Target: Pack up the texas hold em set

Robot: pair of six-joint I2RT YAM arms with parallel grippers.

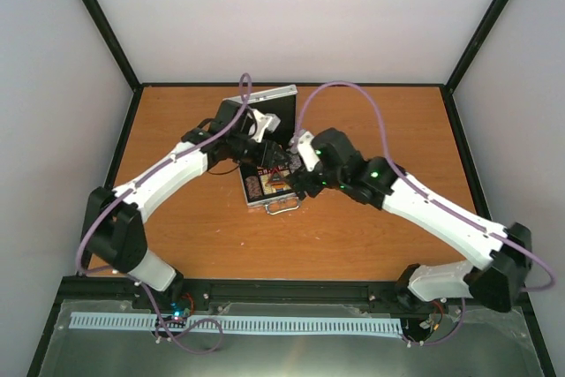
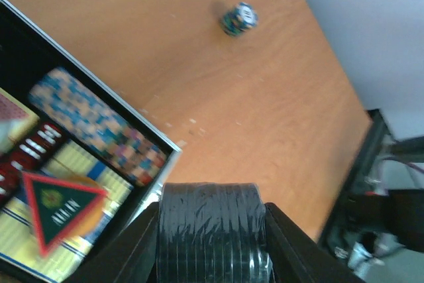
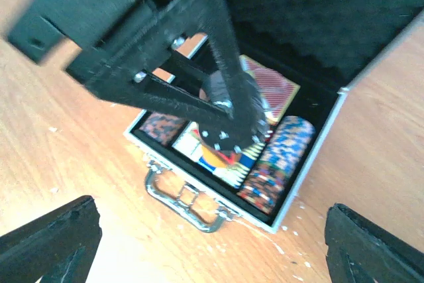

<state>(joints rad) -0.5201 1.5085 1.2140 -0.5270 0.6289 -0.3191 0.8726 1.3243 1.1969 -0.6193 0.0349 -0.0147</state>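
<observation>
packing is partway: the left gripper [image 2: 212, 256] clenches a black chip stack [image 2: 211, 213] above the open case [image 3: 314, 152] at mid-table; the right gripper [image 3: 212, 243] hangs released over its near side. next, lower the stack into a free slot. the triangular button [image 2: 59, 207] seems to read all in

1. Top external: mounted high behind the arm bases, looking down and forward. It sits far off, with the whole orange-brown wooden table [image 1: 353, 245] in frame.
2. Left wrist: well above the tabletop, looking down across it toward one edge. A black stack of round chips [image 2: 211, 230] fills the bottom.
3. Right wrist: near, looking steeply down.
4. All three share the open flat silver aluminium case [image 1: 269, 205] [image 2: 99, 82] [image 3: 311, 157].
</observation>
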